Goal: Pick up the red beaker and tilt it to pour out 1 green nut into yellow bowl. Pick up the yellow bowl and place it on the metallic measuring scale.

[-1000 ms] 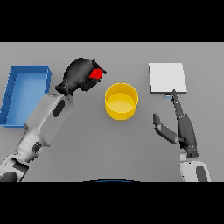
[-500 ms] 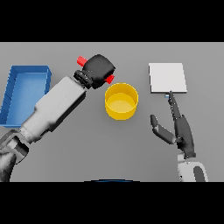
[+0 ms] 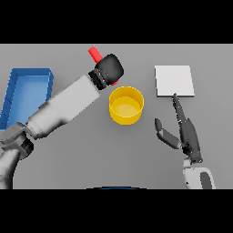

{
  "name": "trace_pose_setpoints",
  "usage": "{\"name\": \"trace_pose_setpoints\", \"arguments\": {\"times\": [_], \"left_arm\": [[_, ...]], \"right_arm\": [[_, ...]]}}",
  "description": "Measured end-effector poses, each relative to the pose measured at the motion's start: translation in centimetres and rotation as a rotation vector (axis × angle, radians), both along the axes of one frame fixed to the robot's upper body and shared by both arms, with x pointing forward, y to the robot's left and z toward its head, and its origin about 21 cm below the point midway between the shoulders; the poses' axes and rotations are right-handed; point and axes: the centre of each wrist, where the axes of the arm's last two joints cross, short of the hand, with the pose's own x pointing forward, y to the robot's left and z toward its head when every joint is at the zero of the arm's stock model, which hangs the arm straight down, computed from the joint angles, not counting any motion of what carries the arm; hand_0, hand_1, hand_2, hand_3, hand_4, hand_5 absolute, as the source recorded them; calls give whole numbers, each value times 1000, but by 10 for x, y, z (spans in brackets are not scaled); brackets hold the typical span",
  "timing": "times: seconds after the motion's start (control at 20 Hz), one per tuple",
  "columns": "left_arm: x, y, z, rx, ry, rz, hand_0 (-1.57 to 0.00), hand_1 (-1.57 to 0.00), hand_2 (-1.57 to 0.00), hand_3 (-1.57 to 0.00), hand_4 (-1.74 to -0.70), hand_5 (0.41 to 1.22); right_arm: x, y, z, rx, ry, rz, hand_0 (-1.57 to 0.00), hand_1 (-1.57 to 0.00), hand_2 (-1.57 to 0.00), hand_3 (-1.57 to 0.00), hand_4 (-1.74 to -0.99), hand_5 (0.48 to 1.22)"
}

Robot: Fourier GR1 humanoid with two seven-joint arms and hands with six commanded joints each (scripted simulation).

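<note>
My left hand [image 3: 109, 69] is shut on the red beaker [image 3: 95, 53], raised just behind and left of the yellow bowl [image 3: 126, 106]. The beaker is tilted; its red end sticks out up and to the left of the hand, and a red sliver shows at the hand's lower right, near the bowl's rim. No green nut is visible. The metallic measuring scale [image 3: 174, 80] lies flat to the right of the bowl. Near the scale's front edge my right hand [image 3: 184, 132] is open, fingers pointing at it, thumb spread toward the bowl.
A blue tray [image 3: 27, 93] stands at the far left, behind my left forearm [image 3: 66, 107], which crosses the table diagonally from lower left toward the bowl.
My left hand has carried the red beaker right and toward the bowl, and turned it so its end points up-left. The right hand has drifted slightly nearer; the bowl has not moved.
</note>
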Motion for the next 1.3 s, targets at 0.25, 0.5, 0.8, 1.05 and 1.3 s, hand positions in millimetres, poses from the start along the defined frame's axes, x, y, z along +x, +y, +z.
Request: {"name": "trace_pose_setpoints", "arguments": {"times": [0.25, 0.5, 0.8, 1.05, 1.3], "left_arm": [[-6, -16, -5, 60, -84, -58, -1571, -1571, -1571, -1571, -1736, 1221], [-14, -31, -11, 206, -138, -144, -1571, -1571, -1571, -1571, -1734, 1221], [-17, -53, -4, 416, -205, -236, -1571, -1571, -1571, -1571, -1732, 1221], [-10, -60, 17, 455, -242, -259, -1571, -1571, -1571, -1571, -1726, 1221], [18, -47, 81, 341, -282, -165, -1571, -1571, -1571, -1263, -1731, 1221]], "right_arm": [[-1, 3, -4, 37, -6, 0, 1, 1, 1, 1, -1053, 697], [1, 2, -2, -5, -8, -28, 1, 1, 1, 1, -1082, 677], [3, 1, -2, -9, -12, -30, 1, 1, 1, 1, -1051, 677], [-2, 5, -2, -13, -31, -22, 1, 1, 1, 1, -1035, 684], [2, 5, -2, -31, -32, -28, 1, 1, 1, 1, -1024, 681]]}}
